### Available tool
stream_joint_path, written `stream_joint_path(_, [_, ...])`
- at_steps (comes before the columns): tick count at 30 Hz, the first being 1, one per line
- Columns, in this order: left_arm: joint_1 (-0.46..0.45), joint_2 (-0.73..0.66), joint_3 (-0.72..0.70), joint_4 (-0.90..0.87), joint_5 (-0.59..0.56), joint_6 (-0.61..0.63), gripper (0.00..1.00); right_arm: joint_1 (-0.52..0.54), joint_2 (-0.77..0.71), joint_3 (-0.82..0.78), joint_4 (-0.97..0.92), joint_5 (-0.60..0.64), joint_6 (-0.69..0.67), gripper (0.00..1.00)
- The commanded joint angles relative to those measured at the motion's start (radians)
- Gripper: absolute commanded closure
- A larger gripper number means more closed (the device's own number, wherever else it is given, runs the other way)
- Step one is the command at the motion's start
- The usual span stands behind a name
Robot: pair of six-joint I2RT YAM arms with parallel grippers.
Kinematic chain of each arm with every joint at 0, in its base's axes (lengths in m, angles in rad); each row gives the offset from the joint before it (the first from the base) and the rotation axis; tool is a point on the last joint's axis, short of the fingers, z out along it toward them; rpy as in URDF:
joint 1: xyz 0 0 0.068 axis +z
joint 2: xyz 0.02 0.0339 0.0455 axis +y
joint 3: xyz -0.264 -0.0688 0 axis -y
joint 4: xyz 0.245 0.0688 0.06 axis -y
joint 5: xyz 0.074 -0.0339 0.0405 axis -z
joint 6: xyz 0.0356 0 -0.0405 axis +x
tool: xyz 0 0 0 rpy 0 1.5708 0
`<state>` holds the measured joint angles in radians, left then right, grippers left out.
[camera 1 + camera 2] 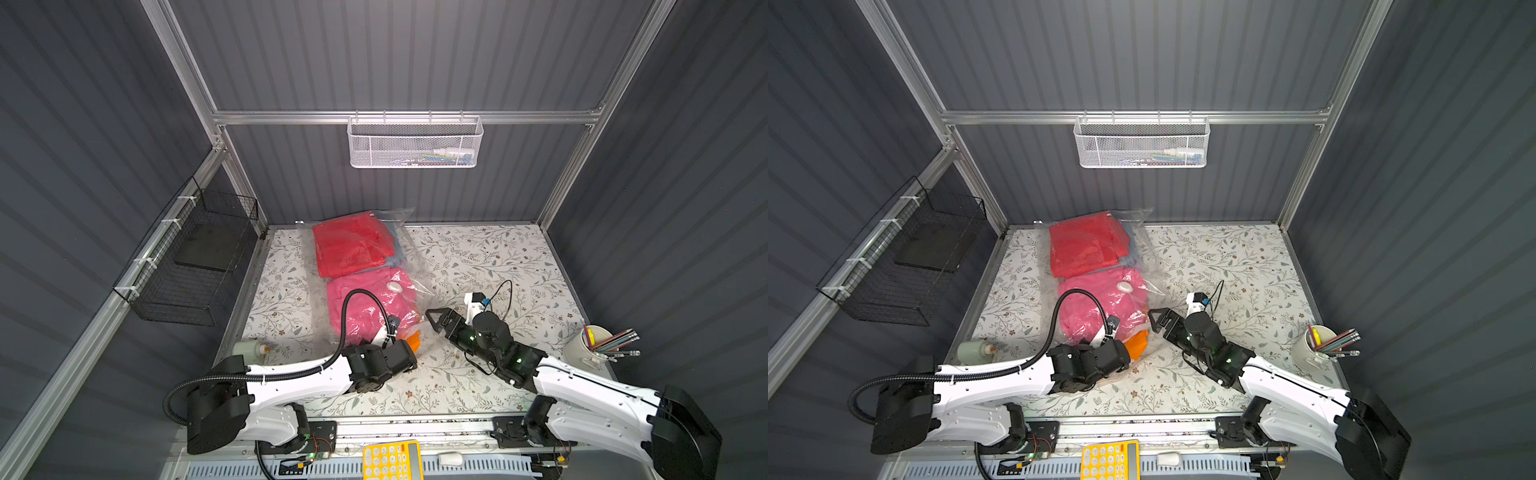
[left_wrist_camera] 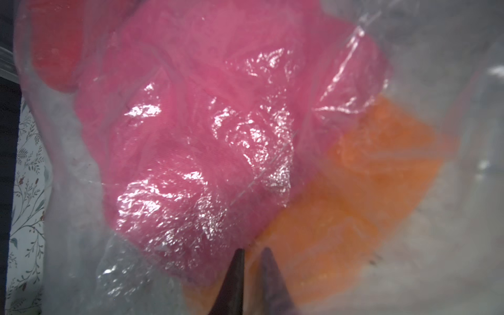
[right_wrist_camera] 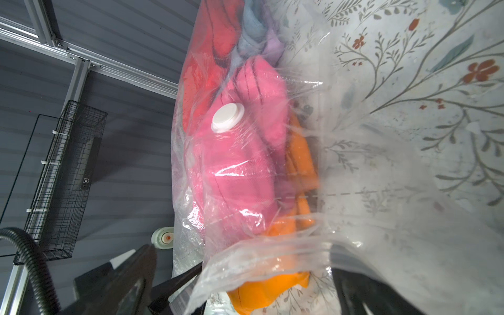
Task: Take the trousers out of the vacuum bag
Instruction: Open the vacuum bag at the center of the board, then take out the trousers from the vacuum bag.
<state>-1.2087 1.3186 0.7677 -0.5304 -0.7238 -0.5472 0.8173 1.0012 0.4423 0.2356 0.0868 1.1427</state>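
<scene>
Trousers (image 1: 351, 245): 5 – red (image 3: 199, 54), hot pink (image 3: 240, 169), orange (image 3: 300, 158), light blue (image 3: 252, 21), lilac (image 3: 272, 41)
Vacuum bag (image 1: 410, 255): 1
Valve cap (image 1: 394, 286): 1
Wire baskets: 2 – white (image 1: 415, 145), black (image 1: 174, 299)
Robot arms (image 1: 299, 374): 2
Pencil cup (image 1: 582, 349): 1
Calculator (image 1: 390, 459): 1
Bottle (image 1: 248, 347): 1

The trousers (image 1: 351, 245) lie inside the vacuum bag (image 1: 409, 253).

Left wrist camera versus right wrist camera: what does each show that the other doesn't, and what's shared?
Only the left wrist view shows the tips of the left gripper, slightly open. Only the right wrist view shows the round white valve cap, the light blue denim trousers, the lilac trousers and the black wire basket. Both show the clear crinkly plastic vacuum bag, the hot pink trousers, the orange trousers and the red trousers.
</scene>
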Motion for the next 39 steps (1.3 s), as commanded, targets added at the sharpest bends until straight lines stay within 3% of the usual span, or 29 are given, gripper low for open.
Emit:
stream_joint_path(1, [0.010,-0.003,0.041,0.036,-0.052,0.026,0.98,0.030,-0.032,0.029,-0.061,0.003,-0.028,0.01])
stream_joint_path(12, [0.100,-0.008,0.046,0.173,0.024,0.113,1.00,0.339,-0.067,0.052,-0.136,0.260,-0.021,0.06])
stream_joint_path(22, [0.185,-0.057,0.051,0.247,0.142,0.215,1.00,0.342,0.110,0.062,0.063,0.264,-0.024,0.22])
stream_joint_path(30, [0.190,-0.036,0.094,0.214,0.189,0.252,1.00,0.289,0.345,0.134,0.239,0.139,0.024,0.31])
stream_joint_path(39, [0.191,-0.071,0.077,0.193,0.169,0.246,1.00,0.268,0.446,0.156,0.239,0.129,0.126,0.29])
